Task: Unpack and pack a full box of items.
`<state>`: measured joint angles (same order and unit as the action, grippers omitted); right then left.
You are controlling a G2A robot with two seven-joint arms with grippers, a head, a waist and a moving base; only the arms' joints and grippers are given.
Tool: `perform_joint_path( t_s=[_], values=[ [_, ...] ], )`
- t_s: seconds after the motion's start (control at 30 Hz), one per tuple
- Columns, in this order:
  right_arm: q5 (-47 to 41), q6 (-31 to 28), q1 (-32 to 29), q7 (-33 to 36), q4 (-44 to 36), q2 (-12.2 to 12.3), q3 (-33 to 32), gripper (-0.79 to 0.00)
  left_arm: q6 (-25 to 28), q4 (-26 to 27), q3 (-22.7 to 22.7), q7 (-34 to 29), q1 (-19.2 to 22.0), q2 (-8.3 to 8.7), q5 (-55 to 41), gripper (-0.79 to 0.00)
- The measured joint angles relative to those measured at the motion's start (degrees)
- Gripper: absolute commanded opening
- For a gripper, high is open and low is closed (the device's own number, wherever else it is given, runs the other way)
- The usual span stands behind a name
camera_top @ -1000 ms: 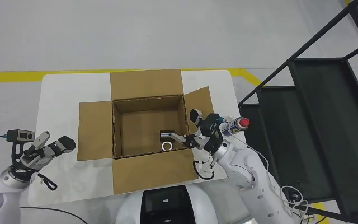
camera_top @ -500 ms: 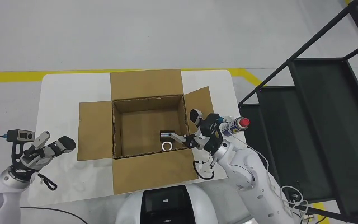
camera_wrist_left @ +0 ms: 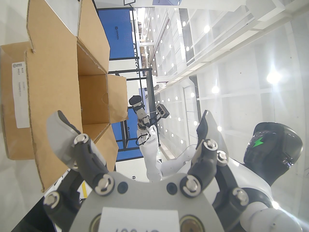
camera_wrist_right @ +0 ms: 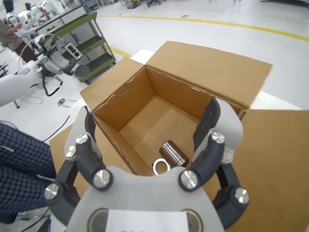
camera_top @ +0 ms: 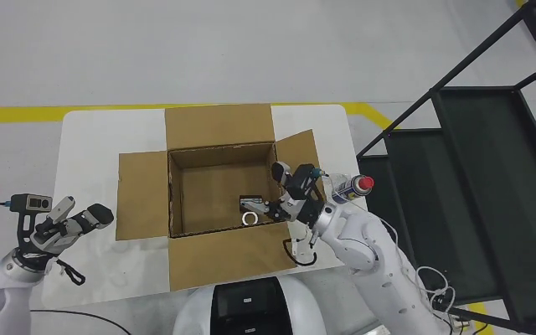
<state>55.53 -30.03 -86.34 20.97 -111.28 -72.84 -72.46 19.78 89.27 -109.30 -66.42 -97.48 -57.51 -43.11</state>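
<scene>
The right gripper [camera_wrist_right: 149,112], fingers apart, hovers over the box [camera_top: 219,126], at its lower-right corner in the top view. Best to drop straight, straddling the metal cylinder [camera_wrist_right: 173,154] without catching the cardboard wall. Inside: one cylinder, one ring [camera_wrist_right: 161,166]; one box. The left gripper [camera_top: 84,219], fingers spread, sits lower left.

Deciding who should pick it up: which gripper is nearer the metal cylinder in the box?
Right. The right gripper hangs open over the box, just above the metal cylinder; the left gripper is open outside the box, on the opposite side.
</scene>
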Motion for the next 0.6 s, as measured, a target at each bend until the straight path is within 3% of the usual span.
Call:
perform_joint_path(
  t_s=[0.13,0.33,0.47,0.6],
  values=[
    [-7.4,-1.0,9.3,14.1,3.1,-0.1,3.0,0.0,0.0,0.0,0.0,0.0,0.0,0.0,0.0,0.0],
    [-11.7,-3.1,20.4,35.4,9.1,-0.1,10.0,0.0,0.0,0.0,0.0,0.0,0.0,0.0,0.0,0.0],
    [-11.8,-4.6,25.0,42.2,12.3,-0.4,14.5,0.0,0.0,0.0,0.0,0.0,0.0,0.0,0.0,0.0],
    [-9.8,-6.5,27.7,43.6,14.5,-0.6,17.7,0.0,0.0,0.0,0.0,0.0,0.0,0.0,0.0,0.0]
  ],
)
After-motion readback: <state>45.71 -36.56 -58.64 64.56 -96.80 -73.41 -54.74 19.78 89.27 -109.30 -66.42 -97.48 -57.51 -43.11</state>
